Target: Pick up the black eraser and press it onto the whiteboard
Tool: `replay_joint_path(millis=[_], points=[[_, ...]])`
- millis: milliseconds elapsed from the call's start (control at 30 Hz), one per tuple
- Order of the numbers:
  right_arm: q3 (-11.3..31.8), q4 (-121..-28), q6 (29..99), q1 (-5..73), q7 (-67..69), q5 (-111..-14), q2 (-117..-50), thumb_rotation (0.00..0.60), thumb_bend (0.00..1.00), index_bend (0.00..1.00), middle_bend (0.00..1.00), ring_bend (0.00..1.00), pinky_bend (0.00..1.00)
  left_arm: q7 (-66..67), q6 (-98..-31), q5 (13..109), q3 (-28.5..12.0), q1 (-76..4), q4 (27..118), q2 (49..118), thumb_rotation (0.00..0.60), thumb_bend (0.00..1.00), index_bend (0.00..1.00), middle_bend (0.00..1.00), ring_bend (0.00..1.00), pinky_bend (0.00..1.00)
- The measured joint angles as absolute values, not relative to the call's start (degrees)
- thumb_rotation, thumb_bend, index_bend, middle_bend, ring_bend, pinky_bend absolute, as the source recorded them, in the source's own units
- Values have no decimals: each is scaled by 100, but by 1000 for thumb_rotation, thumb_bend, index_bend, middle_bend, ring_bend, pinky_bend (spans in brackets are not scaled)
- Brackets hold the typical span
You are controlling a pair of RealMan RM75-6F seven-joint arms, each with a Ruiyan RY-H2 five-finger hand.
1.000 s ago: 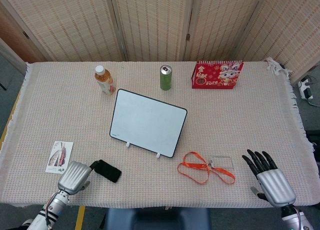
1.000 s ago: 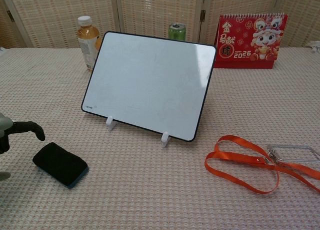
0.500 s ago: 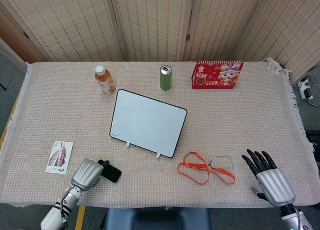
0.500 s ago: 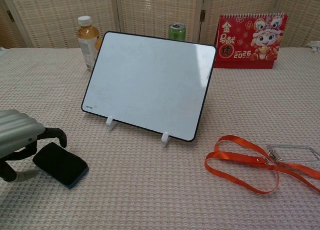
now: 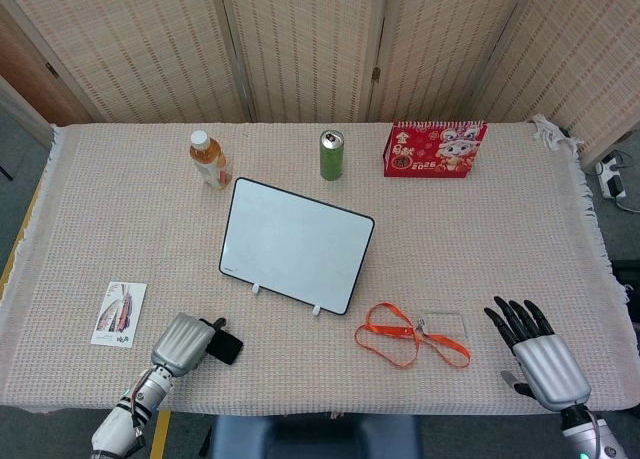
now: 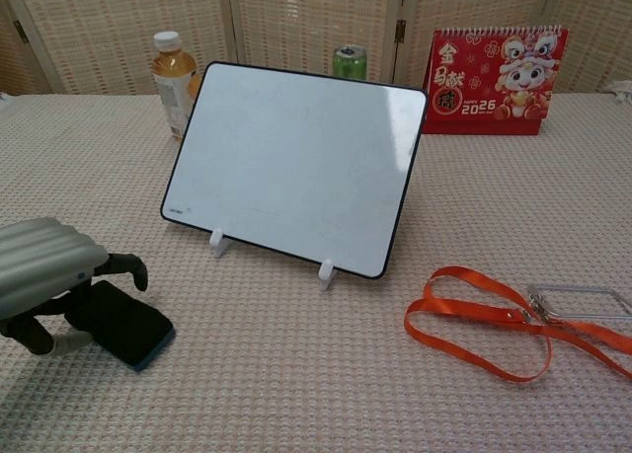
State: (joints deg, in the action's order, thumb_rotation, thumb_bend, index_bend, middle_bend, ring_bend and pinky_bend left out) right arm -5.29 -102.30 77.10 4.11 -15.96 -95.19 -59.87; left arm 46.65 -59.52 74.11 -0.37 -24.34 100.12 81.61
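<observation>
Black eraser (image 6: 126, 327) lies flat on the worktop (image 5: 480, 229) at 7 o'clock of the whiteboard (image 5: 295, 243). Left hand (image 6: 44, 280) arches over its near end, fingers apart, nothing clamped; right hand (image 5: 540, 354) idles empty, fingers spread. Suggest lower, pinch the long sides squarely, then lift.

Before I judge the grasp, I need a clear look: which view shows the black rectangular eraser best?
The chest view: the black rectangular eraser lies close and large, with the left robot hand arched over its near end. The head view shows most of it, but small, beside that robot hand.
</observation>
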Motion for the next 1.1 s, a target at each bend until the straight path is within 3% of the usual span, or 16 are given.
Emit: replay_joint_path(millis=[233, 333, 500, 767, 1100], points=[[-523, -10236, 7704, 424, -1581, -9490, -5979, 600, 257, 0, 0, 0, 0, 4667, -5942, 7276, -4, -2538, 9954, 8201, 600, 356, 352, 1000, 990, 1000], [-521, -10238, 7707, 427, -1577, -9485, -5977, 600, 256, 0, 0, 0, 0, 4627, -5969, 7283, 11, -2571, 9901, 8232, 600, 357, 414, 1000, 990, 1000], [-522, -10240, 7707, 431, -1576, -9476, -5975, 600, 257, 0, 0, 0, 0, 4495, -6051, 7397, 28, -2603, 9788, 8286, 600, 364, 602, 1000, 991, 1000], [-520, -10239, 7716, 435, -1580, -9464, -5977, 600, 256, 0, 0, 0, 0, 4200, -6186, 7573, 51, -2631, 9633, 8331, 600, 410, 679, 1000, 995, 1000], [-536, -10251, 7744, 428, -1582, -9491, -5975, 600, 256, 0, 0, 0, 0, 3273, -7466, 8612, -142, -2472, 9017, 8777, 600, 455, 728, 1000, 998, 1000]])
